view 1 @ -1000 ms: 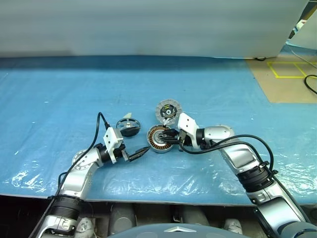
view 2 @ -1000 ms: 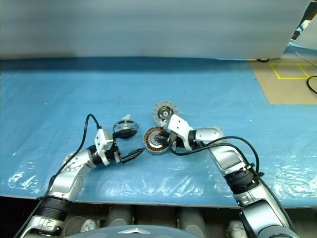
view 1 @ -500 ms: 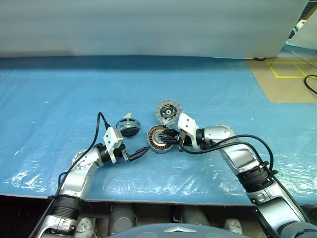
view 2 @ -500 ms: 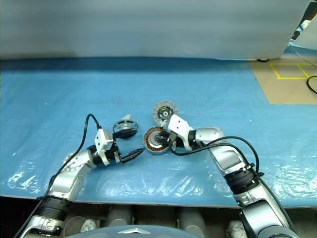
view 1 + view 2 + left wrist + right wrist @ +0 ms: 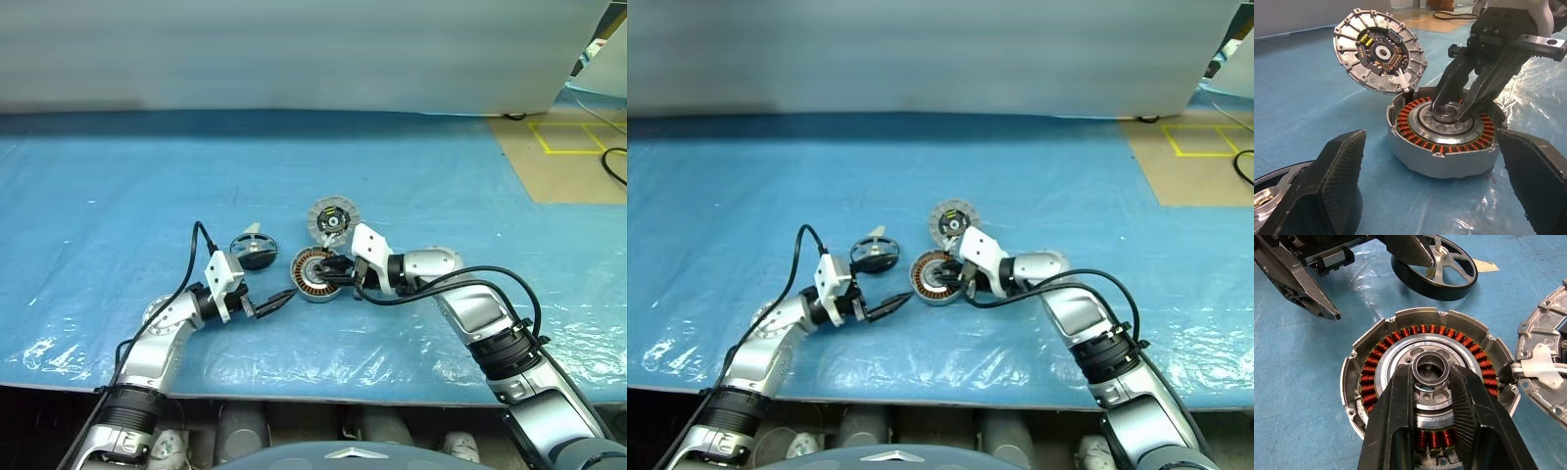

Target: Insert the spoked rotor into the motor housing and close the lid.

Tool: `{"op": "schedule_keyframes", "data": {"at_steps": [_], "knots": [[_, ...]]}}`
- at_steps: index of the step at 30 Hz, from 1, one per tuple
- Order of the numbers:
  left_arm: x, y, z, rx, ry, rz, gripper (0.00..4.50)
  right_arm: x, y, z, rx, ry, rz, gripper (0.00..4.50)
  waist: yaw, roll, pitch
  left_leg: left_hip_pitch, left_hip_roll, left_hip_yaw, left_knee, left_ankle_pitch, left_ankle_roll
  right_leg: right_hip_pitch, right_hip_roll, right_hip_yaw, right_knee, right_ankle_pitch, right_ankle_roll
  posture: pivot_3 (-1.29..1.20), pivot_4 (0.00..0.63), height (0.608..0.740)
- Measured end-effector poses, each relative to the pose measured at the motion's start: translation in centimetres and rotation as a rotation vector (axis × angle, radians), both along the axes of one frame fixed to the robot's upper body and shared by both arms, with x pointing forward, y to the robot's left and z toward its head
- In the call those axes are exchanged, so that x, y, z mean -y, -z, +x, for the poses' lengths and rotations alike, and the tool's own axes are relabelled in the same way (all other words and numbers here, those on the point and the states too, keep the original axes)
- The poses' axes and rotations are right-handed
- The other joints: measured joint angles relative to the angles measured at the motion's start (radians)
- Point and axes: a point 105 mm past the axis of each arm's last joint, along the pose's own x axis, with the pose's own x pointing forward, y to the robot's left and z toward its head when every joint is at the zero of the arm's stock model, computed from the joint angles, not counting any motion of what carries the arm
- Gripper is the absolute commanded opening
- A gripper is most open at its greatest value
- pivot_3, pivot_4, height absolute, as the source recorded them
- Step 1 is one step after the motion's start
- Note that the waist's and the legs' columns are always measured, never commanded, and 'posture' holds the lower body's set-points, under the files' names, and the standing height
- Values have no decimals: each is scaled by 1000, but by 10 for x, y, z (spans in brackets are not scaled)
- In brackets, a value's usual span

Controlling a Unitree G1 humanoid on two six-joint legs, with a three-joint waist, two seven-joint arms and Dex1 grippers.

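The motor housing point(image 5: 312, 275), a silver ring with copper windings, lies flat on the blue sheet. My right gripper point(image 5: 1431, 369) reaches in from the right and is shut on the raised metal hub at the housing's centre. The lid point(image 5: 333, 217) stands tilted just behind the housing, its ribbed face with the dark circuit centre showing. Left of the housing lies the spoked rotor point(image 5: 254, 251), a dark ring with pale spokes. My left gripper point(image 5: 276, 300) hovers open in front of the rotor, pointing at the housing, with nothing between its fingers point(image 5: 1337, 171).
A wrinkled blue plastic sheet point(image 5: 118, 196) covers the table, and its front edge runs just below my arms. A grey wall point(image 5: 294, 49) stands behind. At the far right is brown floor with yellow tape point(image 5: 568, 137) and a black cable.
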Motion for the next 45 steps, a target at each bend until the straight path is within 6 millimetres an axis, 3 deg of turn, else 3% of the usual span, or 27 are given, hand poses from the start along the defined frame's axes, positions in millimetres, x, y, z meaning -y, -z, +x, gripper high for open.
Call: {"op": "schedule_keyframes", "data": {"at_steps": [3,4,8,15,18,24,45], "knots": [[0,0,0,-1,0,0,4500,0,0,0,1,0,0,656,0,0,0,0,0,0,0,0,0,0,0,0,0,0,0,0,150,740],[0,0,0,-1,0,0,4500,0,0,0,2,0,-1,1386,0,0,0,0,0,0,0,0,0,0,0,0,0,0,0,0,150,740],[0,0,0,-2,0,1,4500,-2,0,0,2,-1,7,2598,0,0,0,0,0,0,0,0,0,0,0,0,0,0,0,0,150,740],[0,2,0,-10,3,7,4500,-5,-17,2,-61,36,167,2598,0,0,0,0,0,0,0,0,0,0,0,0,0,0,0,0,150,740],[0,2,0,-10,3,9,4500,-3,-18,4,-55,44,167,2009,0,0,0,0,0,0,0,0,0,0,0,0,0,0,0,0,150,740],[1,-1,2,0,8,12,4500,-3,-15,6,-9,45,127,36,0,0,0,0,0,0,0,0,0,0,0,0,0,0,0,0,150,740],[3,-3,1,2,11,11,4500,-4,2,7,53,39,7,36,0,0,0,0,0,0,0,0,0,0,0,0,0,0,0,0,150,740]]}}
